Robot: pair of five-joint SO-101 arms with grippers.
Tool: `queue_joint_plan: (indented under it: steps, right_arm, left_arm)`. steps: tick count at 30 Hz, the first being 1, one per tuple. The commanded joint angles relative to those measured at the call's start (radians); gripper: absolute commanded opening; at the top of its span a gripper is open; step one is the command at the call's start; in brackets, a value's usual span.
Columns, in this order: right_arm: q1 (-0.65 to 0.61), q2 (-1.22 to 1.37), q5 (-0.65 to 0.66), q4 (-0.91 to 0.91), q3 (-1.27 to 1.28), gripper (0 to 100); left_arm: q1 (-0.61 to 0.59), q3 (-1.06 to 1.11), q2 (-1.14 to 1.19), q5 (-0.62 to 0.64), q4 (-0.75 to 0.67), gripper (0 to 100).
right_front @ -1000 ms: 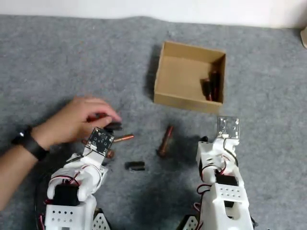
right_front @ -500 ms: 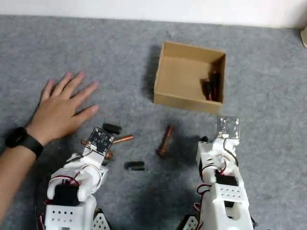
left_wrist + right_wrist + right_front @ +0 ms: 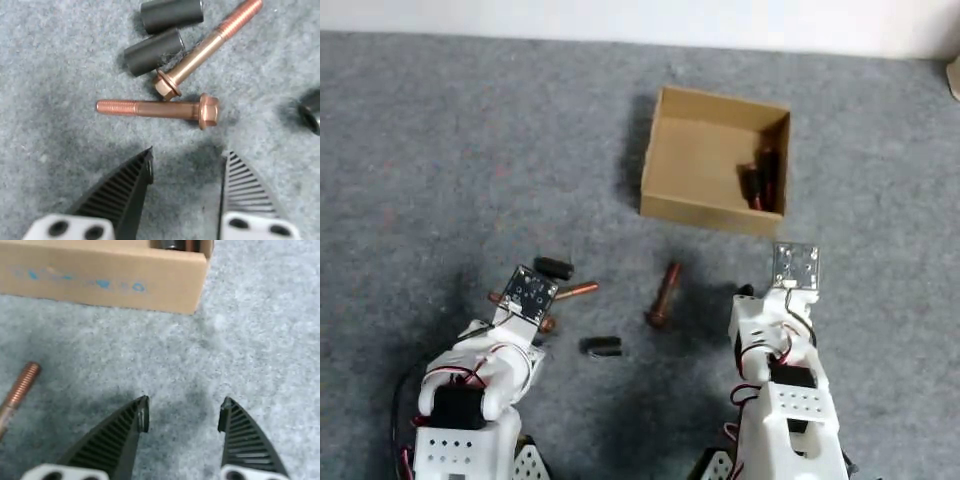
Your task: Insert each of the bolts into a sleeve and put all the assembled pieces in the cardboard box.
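Bolts (image 3: pixel 155 108) copper; sleeves (image 3: pixel 154 51) black; mat (image 3: pixel 470 130) mottled grey. Cardboard box (image 3: pixel 705 212) tan, with faint blue marks on one outer wall. Arms (image 3: pixel 480 380) white, finger pads (image 3: pixel 120 195) black and ribbed.

High view: soft, even overhead light, fairly bright, no hard glare. Box (image 3: pixel 703 214) throws soft shadow on carpet (image 3: pixel 470 130) along its left outer wall; its inner right wall is shaded. Broad dim patches on carpet around both arm bases.

Left wrist view: thin bright streaks along bolts (image 3: pixel 160 108), faint sheen on sleeves (image 3: pixel 154 51), dark diffuse shadow under left gripper (image 3: pixel 185 160).

Right wrist view: box wall evenly bright; dark shadow smudge on carpet by right gripper (image 3: pixel 182 412).
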Motion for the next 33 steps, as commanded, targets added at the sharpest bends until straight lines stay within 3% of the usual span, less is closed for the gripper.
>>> queue_joint_plan:
  steps: [1,13,17,23,33]
  right_arm:
    - [0.01,-0.008,-0.002,-0.027,0.061,21.4]
    - [0.01,-0.008,-0.002,-0.024,0.065,21.4]
    - [0.01,-0.008,-0.002,-0.024,0.067,21.4]
    - [0.012,-0.008,-0.002,-0.024,0.067,21.4]
    - [0.012,-0.008,-0.002,-0.024,0.067,21.4]
  left_arm:
    - [-0.01,0.019,-0.005,0.006,0.009,21]
    - [-0.013,0.019,-0.01,0.006,-0.02,21]
    - [-0.024,0.01,-0.01,0.006,-0.178,21]
    - [-0.223,-0.122,-0.008,-0.057,-0.376,21]
    - [-0.259,-0.395,0.001,0.094,-0.141,21]
